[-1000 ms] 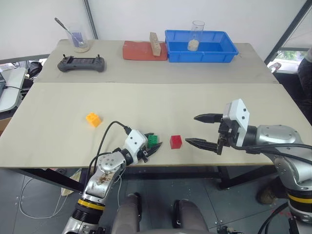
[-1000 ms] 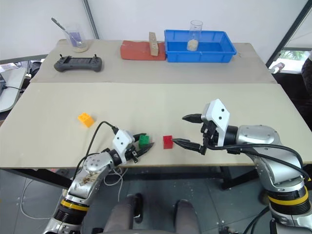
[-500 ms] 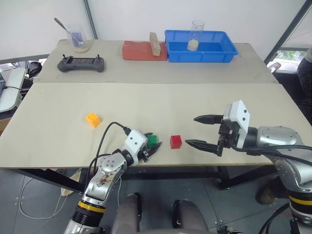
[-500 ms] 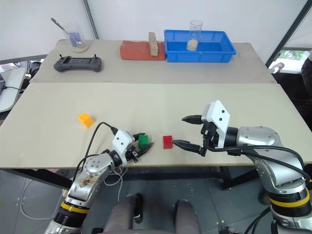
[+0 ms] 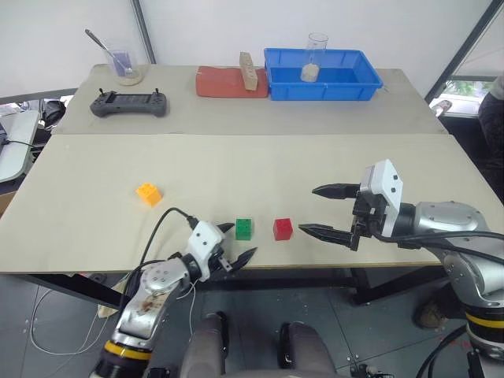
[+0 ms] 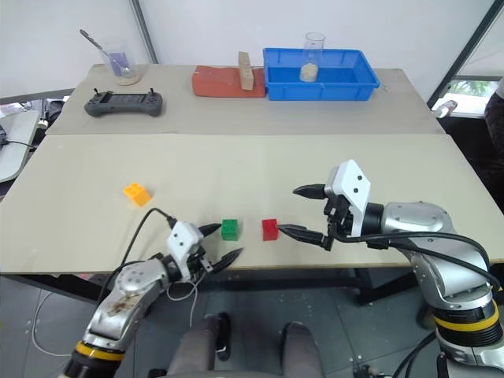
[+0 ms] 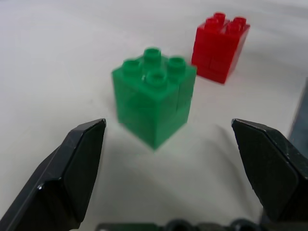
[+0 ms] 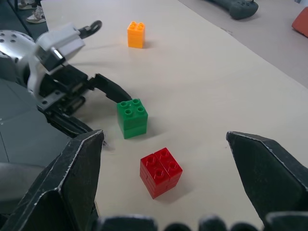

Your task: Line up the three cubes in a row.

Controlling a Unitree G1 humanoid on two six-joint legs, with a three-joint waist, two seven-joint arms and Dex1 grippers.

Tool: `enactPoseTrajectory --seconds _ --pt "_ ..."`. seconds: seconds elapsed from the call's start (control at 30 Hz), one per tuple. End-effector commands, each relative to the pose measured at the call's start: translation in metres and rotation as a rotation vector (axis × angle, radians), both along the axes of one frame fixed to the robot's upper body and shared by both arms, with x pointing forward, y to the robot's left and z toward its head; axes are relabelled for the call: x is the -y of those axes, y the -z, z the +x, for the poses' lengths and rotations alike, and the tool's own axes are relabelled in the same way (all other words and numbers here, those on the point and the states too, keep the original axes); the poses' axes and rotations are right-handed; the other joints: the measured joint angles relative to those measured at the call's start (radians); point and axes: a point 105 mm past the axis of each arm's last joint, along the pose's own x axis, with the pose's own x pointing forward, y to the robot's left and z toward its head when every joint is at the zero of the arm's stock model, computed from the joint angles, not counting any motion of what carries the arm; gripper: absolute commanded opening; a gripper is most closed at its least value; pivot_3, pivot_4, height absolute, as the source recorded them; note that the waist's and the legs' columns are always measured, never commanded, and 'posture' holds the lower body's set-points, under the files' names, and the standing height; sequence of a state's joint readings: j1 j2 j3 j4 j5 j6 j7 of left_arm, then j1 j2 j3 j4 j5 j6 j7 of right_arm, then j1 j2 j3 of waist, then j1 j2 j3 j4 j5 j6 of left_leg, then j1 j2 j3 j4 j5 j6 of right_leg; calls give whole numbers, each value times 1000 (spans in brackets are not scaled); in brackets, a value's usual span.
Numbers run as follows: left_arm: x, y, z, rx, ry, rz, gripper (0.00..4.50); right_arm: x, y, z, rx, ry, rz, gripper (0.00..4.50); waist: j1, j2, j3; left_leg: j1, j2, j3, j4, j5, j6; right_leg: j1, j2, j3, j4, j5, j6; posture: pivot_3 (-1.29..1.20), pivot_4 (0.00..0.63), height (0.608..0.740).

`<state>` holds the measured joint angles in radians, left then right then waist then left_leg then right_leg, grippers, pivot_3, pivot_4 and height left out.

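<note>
The green cube (image 5: 244,228) stands free on the table close to the front edge, with the red cube (image 5: 283,228) a small gap to its right. Far off to the left and further back lies the orange-yellow cube (image 5: 149,193). My left gripper (image 5: 239,241) is open, just in front and to the left of the green cube (image 7: 154,98), with its fingers apart from it and nothing between them. To the right of the red cube (image 8: 160,172), my right gripper (image 5: 309,209) hovers wide open and empty.
At the back of the table are a blue tray (image 5: 323,90) holding a glass (image 5: 317,55), a flat red slab (image 5: 220,83) with a wooden block (image 5: 249,71), a black controller (image 5: 128,103) and a beaker with a spoon (image 5: 124,64). The table's front edge runs just in front of my left gripper.
My left gripper has opened, let go of the green cube and drawn back towards the front edge and to the left. The green cube stays beside the red one. The right arm is still.
</note>
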<state>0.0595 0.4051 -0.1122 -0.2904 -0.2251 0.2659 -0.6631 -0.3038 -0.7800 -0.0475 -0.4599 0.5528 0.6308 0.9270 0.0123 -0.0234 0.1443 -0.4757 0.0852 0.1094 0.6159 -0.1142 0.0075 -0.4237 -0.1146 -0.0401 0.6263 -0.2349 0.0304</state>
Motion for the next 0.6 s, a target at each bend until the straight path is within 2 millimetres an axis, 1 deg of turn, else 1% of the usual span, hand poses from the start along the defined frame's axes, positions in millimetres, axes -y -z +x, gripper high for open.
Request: enactPoseTrajectory --seconds 0.03,0.07,0.1,0.17,0.2,0.27,0.33,0.43,0.53,0.6 --pt "-14 -22 -15 37 8 -44 4460 -2 -11 1 60 -23 7 4500 -1 0 0 0 0 0 0 0 0 0 0 0 0 0 0 0 150 740" --pt "-20 -24 -19 35 -2 -47 4460 -3 -11 2 61 -27 8 4500 -1 0 0 0 0 0 0 0 0 0 0 0 0 -1 0 0 150 740" --pt "-30 -26 -20 43 -37 -39 4460 -3 -11 2 62 -32 9 4500 -1 0 0 0 1 0 0 0 0 -2 0 0 0 -1 1 0 150 740" --pt "-48 -29 -18 61 -107 -18 4460 -5 -12 3 64 -38 12 4500 0 0 0 1 0 0 -1 0 0 -3 -1 0 -1 -2 2 0 150 740" --pt "-60 -31 -14 81 -163 -6 4460 -5 -13 3 69 -42 13 4500 2 0 0 1 0 1 -1 0 0 -3 -1 0 -1 -2 3 0 150 740" --pt "-90 -41 3 144 -333 5 4460 -9 -18 5 79 -59 25 4500 5 0 0 1 0 1 -1 0 0 -3 -2 -1 -1 -2 3 0 150 740" --pt "-114 -46 18 183 -495 -4 4460 -15 -23 6 88 -83 33 4500 6 0 0 1 0 1 -1 0 0 -3 -2 -1 -1 -2 4 0 150 740" --pt "-131 -44 33 201 -643 -9 4460 -23 -29 6 96 -115 42 4500 5 0 0 1 0 1 -1 0 0 -2 -2 -1 -1 -2 3 0 150 740" --pt "-138 -42 43 211 -727 -25 4460 -28 -33 6 102 -136 49 4500 4 0 0 1 -1 1 -1 0 0 -1 -2 -1 -1 1 -2 0 150 740" --pt "-140 -39 48 217 -748 -42 4460 -32 -35 4 105 -147 52 4500 4 -1 0 0 -1 1 -1 0 0 0 -2 -1 -1 2 -2 0 150 740"
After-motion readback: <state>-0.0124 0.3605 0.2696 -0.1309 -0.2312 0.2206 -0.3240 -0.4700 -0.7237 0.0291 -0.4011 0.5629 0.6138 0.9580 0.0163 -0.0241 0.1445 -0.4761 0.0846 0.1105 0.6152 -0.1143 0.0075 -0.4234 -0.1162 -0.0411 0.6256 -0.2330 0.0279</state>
